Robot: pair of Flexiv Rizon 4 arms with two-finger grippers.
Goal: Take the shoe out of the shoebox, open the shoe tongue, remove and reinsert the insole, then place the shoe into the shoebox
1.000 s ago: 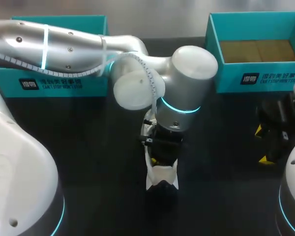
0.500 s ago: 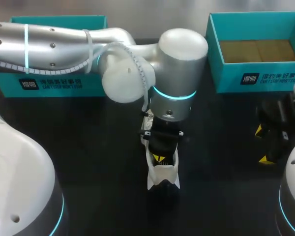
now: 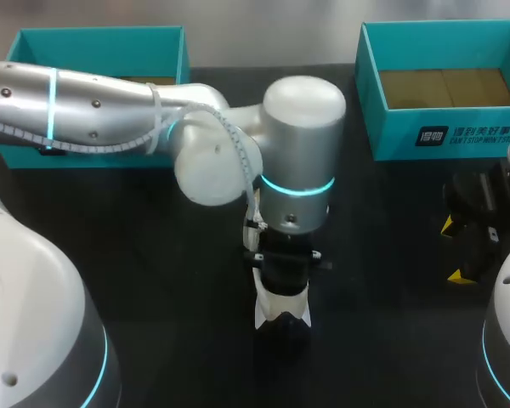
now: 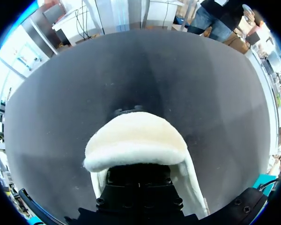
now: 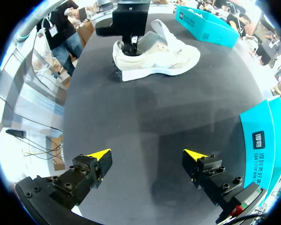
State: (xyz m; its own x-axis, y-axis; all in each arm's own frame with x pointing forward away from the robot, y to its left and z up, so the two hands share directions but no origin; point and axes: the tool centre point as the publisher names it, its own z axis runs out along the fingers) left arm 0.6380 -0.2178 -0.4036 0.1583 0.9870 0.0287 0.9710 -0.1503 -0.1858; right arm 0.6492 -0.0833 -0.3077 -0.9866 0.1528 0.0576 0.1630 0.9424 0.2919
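Observation:
A white shoe (image 3: 280,313) lies on the black table near the front middle, seen from the side in the right wrist view (image 5: 161,58). My left arm comes across from the left. Its gripper (image 3: 282,287) points straight down into the shoe's opening at the heel end (image 5: 131,44). In the left wrist view the cream heel lining (image 4: 136,140) curves just ahead of the black gripper body (image 4: 139,187), and the tips are hidden inside the shoe. I cannot see anything held. My right gripper (image 5: 147,157) hangs open and empty at the table's right side (image 3: 452,251), well apart from the shoe.
A teal shoebox (image 3: 433,136) with a brown floor stands at the back right, and shows beside my right gripper (image 5: 267,136). A second teal box (image 3: 102,38) stands at the back left, partly behind my left arm. Bare black tabletop (image 5: 159,112) lies between the right gripper and the shoe.
My left wrist has shifted toward the front over the shoe. Its yellow tips, visible before, are now hidden inside the shoe. The right arm has kept still.

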